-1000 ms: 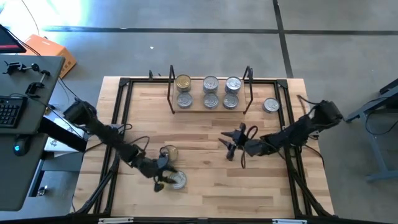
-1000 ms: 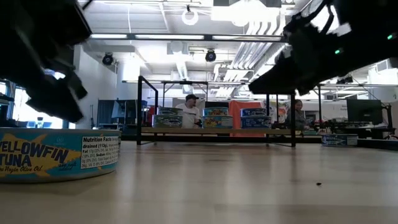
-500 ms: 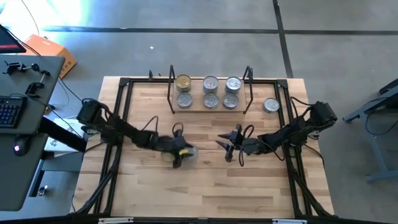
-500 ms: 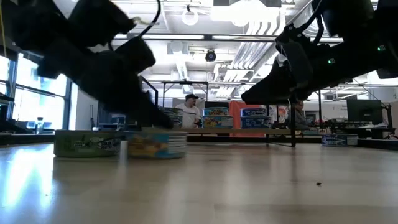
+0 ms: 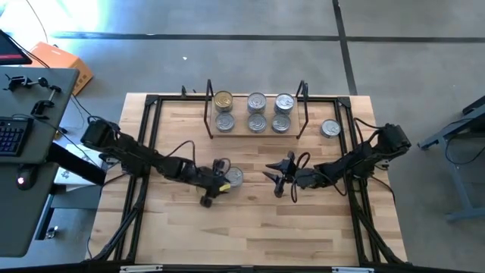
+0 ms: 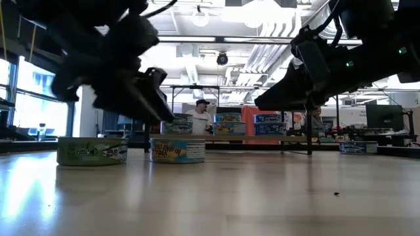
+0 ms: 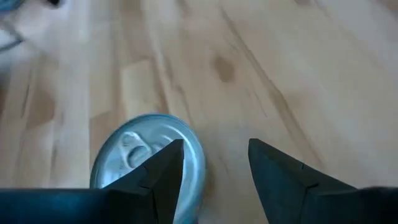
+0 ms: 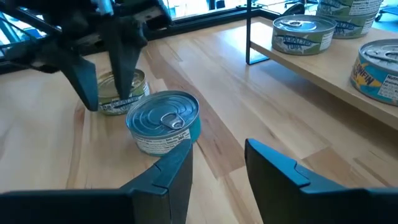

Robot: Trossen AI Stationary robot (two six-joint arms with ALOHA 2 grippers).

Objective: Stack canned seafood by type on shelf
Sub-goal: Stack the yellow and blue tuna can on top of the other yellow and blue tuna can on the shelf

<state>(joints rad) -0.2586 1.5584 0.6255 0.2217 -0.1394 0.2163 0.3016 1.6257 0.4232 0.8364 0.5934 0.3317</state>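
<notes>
On light-wood tabletop (image 5: 250, 220) with black frame, industrial room behind: silver-lidded tin (image 5: 233, 177) mid-table, second tin (image 8: 118, 92) partly hidden by left gripper (image 5: 212, 184), fingers parted beside them; right gripper (image 5: 274, 177) parted, empty; nine tins on shelf (image 5: 256, 133), one tin (image 5: 330, 128) beside it.

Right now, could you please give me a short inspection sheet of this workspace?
Surface: light-wood tabletop, black frame.
Job's things: shelf holds nine cans; silver-lidded can and gold-lidded can mid-table; lone can right of the shelf.
Clutter: nothing seen.
Grippers: left gripper open beside the silver-lidded can; right gripper open, empty.
Cables: along both arms.
Surroundings: side desk with keyboard; people beyond.
</notes>
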